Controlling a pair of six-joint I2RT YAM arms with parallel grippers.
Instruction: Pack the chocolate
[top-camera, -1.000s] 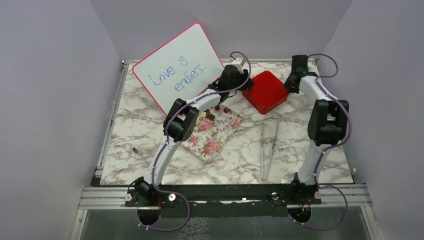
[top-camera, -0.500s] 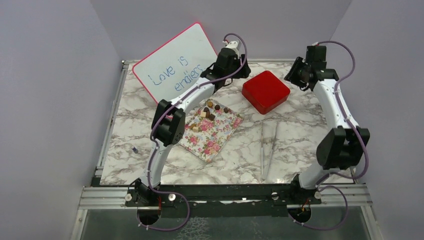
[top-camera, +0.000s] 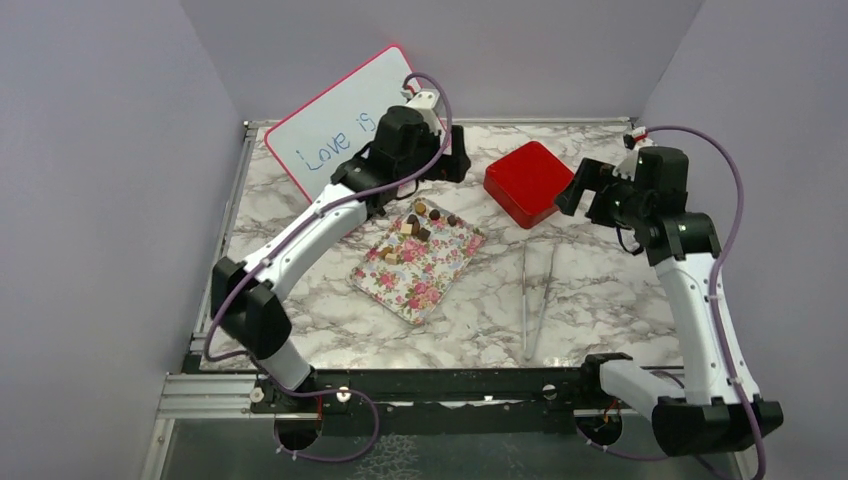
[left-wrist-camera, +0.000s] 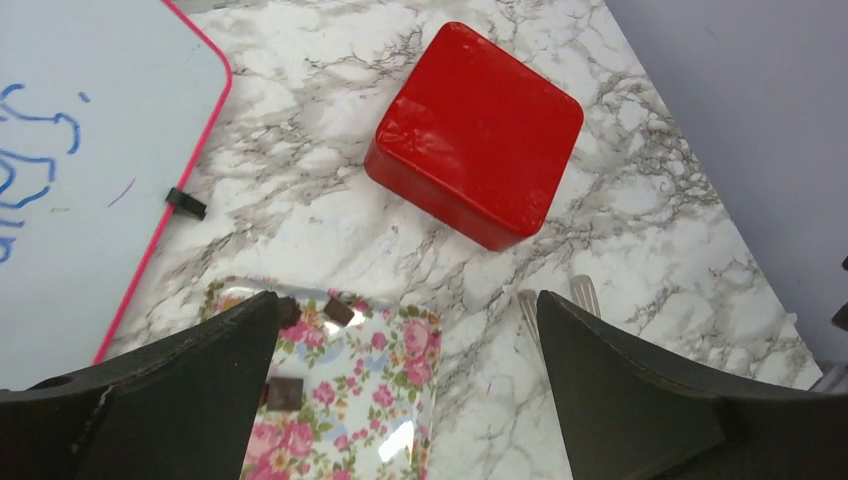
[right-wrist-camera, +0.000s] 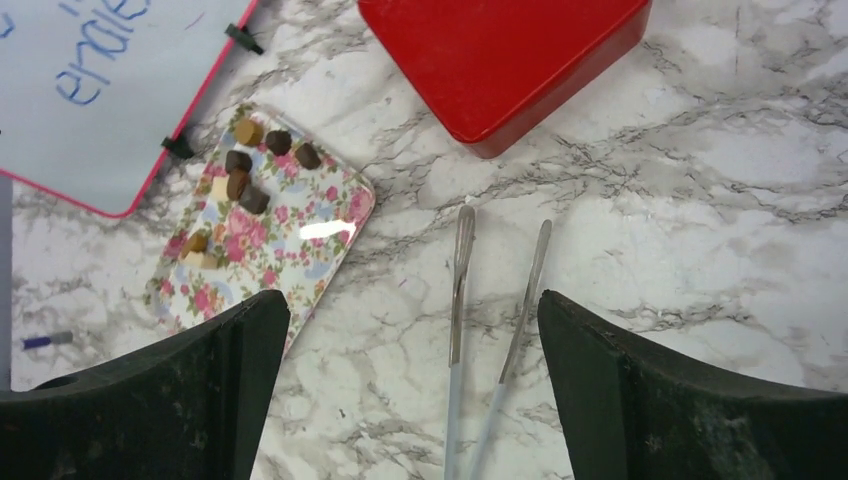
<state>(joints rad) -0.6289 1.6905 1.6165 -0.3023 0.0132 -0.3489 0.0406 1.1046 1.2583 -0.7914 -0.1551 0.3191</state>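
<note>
The small brown and tan chocolates (right-wrist-camera: 240, 170) lay loose on the flowered rectangular tray (top-camera: 420, 265), while the square red box (top-camera: 531, 182) sat closed on the marble table (top-camera: 600, 260) — none visibly packed. Both the left gripper (left-wrist-camera: 405, 400) and right gripper (right-wrist-camera: 410, 400) hung wide open and empty above the table; long metal tongs (right-wrist-camera: 490, 300) lay nearby.

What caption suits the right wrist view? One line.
Open end effector above tongs, floral tray of chocolates, closed red box.

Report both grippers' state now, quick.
Left gripper: jaws open, holding nothing, above the floral tray.
Right gripper: jaws open, holding nothing, above the tweezers.
</note>
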